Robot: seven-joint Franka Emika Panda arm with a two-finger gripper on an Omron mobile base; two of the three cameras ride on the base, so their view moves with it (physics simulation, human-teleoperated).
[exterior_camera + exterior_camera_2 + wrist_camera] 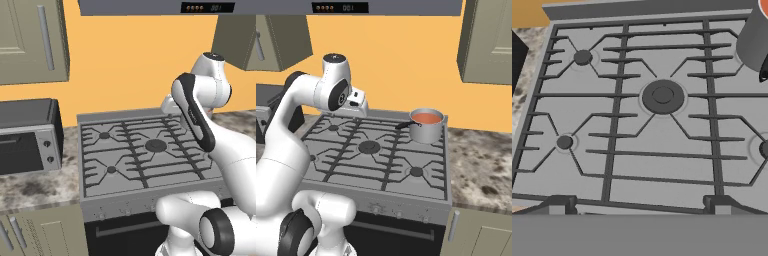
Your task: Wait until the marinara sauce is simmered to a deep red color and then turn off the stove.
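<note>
Right base view: marinara sauce [426, 118] sits orange-red at the stove's [376, 155] rear right; gripper [359, 104], jaws spread, hovers rear left, knobs [398, 213] low in front.

Only readable-ish marking: small orange digital display [207, 7] on the dark panel of the range hood [130, 7], at its lower edge above the stove [381, 150]. Digits too blurred to read. No other labels or brands, except a small logo on the robot arm.
</note>
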